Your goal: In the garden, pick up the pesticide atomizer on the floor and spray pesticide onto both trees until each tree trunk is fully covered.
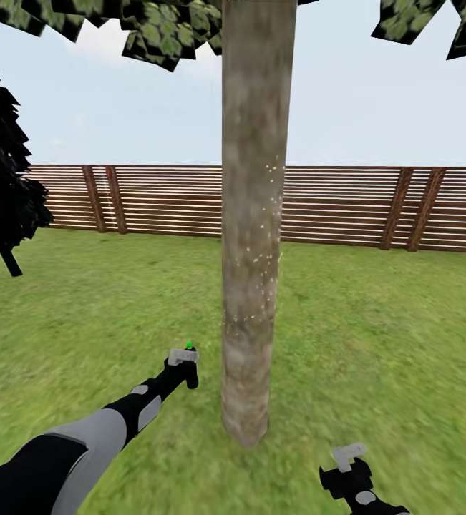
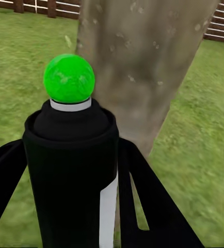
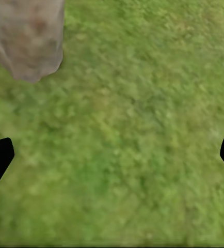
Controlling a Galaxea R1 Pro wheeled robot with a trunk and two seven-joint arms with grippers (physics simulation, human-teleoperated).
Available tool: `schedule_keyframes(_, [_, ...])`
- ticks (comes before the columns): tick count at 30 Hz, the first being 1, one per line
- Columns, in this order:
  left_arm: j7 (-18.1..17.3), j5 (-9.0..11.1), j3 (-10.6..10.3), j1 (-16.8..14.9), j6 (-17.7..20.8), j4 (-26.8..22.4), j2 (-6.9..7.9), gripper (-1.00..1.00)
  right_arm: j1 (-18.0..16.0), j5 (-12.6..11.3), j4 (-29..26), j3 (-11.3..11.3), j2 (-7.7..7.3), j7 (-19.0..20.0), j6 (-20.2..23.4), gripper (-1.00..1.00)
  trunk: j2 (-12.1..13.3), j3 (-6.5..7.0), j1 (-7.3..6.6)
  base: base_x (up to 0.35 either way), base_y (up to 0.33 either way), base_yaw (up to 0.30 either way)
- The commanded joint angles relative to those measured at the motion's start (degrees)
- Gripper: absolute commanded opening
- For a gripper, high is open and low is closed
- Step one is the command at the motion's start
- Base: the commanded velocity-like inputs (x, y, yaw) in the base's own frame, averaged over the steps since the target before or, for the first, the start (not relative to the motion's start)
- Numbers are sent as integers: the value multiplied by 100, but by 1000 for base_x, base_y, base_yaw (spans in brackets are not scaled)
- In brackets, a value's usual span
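**Atomizer held at the trunk, left arm extended**

The lawn (image 1: 376, 336) covers the ground out to the slatted wooden fence (image 1: 333, 207), which runs across the head view from 9 o'clock to 3 o'clock. A dark-leaved tree (image 1: 0, 179) stands at 9 o'clock near the fence.

The tree trunk (image 1: 254, 214) rises at the centre of the head view, from its base on the grass at 6 o'clock up to the leaf canopy (image 1: 161, 32) at 12 o'clock. Fine white specks of pesticide (image 1: 267, 243) dot the bark on the right half of the trunk, around mid-height and below.

The left arm (image 1: 82, 443) reaches from 7 o'clock toward the trunk. The left gripper (image 1: 182, 368) is closed around the pesticide atomizer (image 1: 185, 355), which sits just beside the trunk, on its left, apart from the bark. In the left wrist view the dark bottle (image 2: 70, 170) stands between the fingers (image 2: 158, 206), its green dot (image 2: 69, 78) on top, with the trunk close ahead.

The right gripper (image 1: 353, 468) hangs low at 5 o'clock over the grass, its jaws spread wide and holding nothing.
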Motion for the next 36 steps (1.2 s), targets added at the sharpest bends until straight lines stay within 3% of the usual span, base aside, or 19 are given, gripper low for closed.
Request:
schedule_keyframes(1, [0, 4, 8, 6, -1, -1, 0, -100, 0, 0, 0, 0, -2, -1, 3, 100, 0, 0, 0, -273, -3, 0])
schedule_keyframes(5, [-73, 1, 5, 11, -13, -1, 0, -100, 0, 8, 0, 0, -10, -1, 7, 100, 0, 0, 0, -81, -1, 0])
schedule_keyframes(7, [-1012, -6, 4, 12, 4, -5, 2, -100, 0, 16, 0, 7, -19, -2, 19, 100, 0, 0, 0, -10, 0, 0])
schedule_keyframes(9, [-1455, -6, 9, 12, 21, -8, 8, -100, 0, 18, 0, 8, -24, -2, 22, 100, 0, 0, 0, -3, 0, 0])
schedule_keyframes(15, [-1650, 6, 7, 12, 198, -59, 25, -100, 0, 18, 0, 9, -30, -2, 23, 100, 0, 0, 0, 0, 0, 0])
schedule_keyframes(19, [-1652, 8, -25, 12, 1258, -821, 31, -100, 0, 23, 0, 9, -30, -2, 23, 100, 0, 0, 0, 0, 0, 0])
schedule_keyframes(22, [-1652, 0, -19, 12, 2760, -2176, 70, -100, 5, 26, 0, 13, -28, 0, 23, 100, 0, 0, 0, 0, 0, 0])
schedule_keyframes(23, [-1649, -2, -15, 12, 3031, -2415, 76, -100, 6, 27, 0, 15, -29, 2, 23, 100, 0, 0, 0, 0, 0, 0])
schedule_keyframes(25, [-1643, -4, 90, 12, 3438, -2831, 104, -100, 8, 27, 0, 16, -26, 5, 23, 100, 0, 0, 0, 0, 0, 0])
schedule_keyframes(26, [-1594, -9, 349, 12, 3626, -3152, 142, -100, 8, 27, 0, 17, -25, 6, 23, 100, 0, 0, 0, 0, 0, 0])
schedule_keyframes(28, [-1545, -12, 534, 12, 3714, -3348, 159, -100, 9, 27, 0, 17, -23, 7, 23, 100, 0, 0, 0, 0, 0, 0])
schedule_keyframes(30, [-1458, -18, 599, 12, 3749, -3433, 164, -100, 9, 27, 0, 17, -22, 7, 23, 100, 0, 0, 0, 0, 0, 0])
schedule_keyframes(32, [-1144, -22, 626, 12, 4529, -3981, 166, -100, 9, 27, 0, 17, -21, 7, 23, 100, 0, 0, 0, 0, 0, 0])
schedule_keyframes(36, [-1014, -30, 626, 12, 5278, -4827, 166, -100, 9, 27, 0, 17, -21, 7, 24, 100, 0, 0, 0, 0, 0, 0])
